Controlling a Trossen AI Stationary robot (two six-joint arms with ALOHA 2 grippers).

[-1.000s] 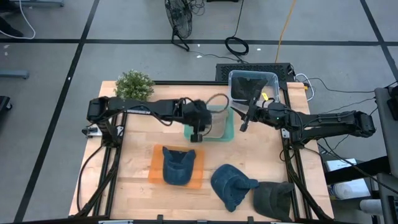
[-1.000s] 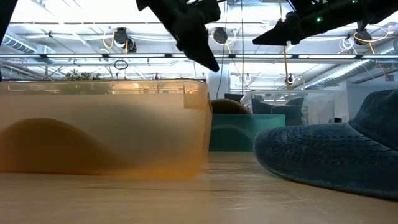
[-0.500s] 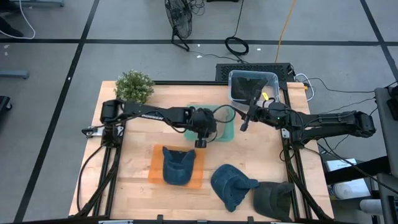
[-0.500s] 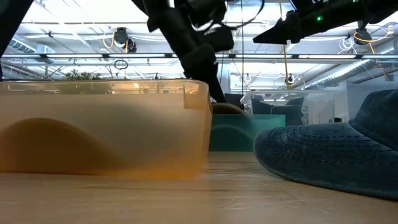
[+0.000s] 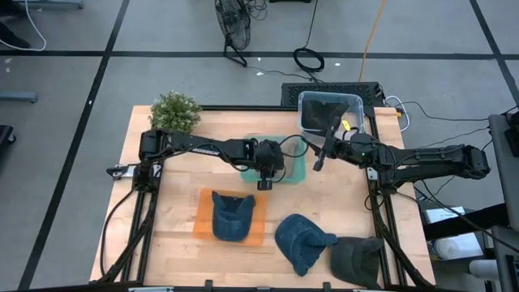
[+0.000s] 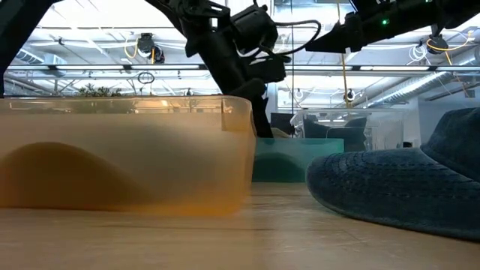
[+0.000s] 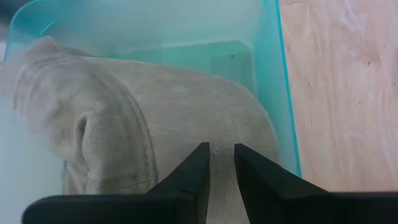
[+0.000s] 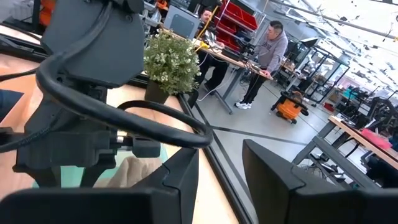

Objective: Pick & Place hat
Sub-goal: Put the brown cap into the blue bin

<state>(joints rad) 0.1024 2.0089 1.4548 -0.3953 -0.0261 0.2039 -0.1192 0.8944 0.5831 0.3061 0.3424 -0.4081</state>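
A beige hat (image 7: 155, 124) lies in the teal bin (image 5: 298, 166), mostly hidden under my left arm in the high view. My left gripper (image 7: 222, 149) reaches down into that bin (image 6: 300, 157), its fingers shut to a narrow slit on the hat's crown. My right gripper (image 5: 318, 160) hovers open above the bin's right side, touching nothing. One blue hat (image 5: 233, 215) rests in the orange bin (image 5: 203, 219). A second blue hat (image 5: 300, 242) and a dark green hat (image 5: 357, 259) lie on the table near its near right corner. My left gripper presses its shut fingertips (image 7: 202, 155) onto the beige hat's crown (image 7: 217, 134), coming from above and slanting toward the table's near side. The hat sits low in the teal bin under them. I cannot tell whether any cloth is caught in the slit.
A potted plant (image 5: 176, 111) stands at the far left corner. A clear bin (image 5: 328, 113) sits on the table at its far right corner. The orange bin's wall (image 6: 127, 150) fills the low view's left. Bare wood lies left of the orange bin.
My left gripper has moved down into the teal bin, onto the beige hat. In the low view the hat's crown, which domed above the bin's rim before, now sits lower.
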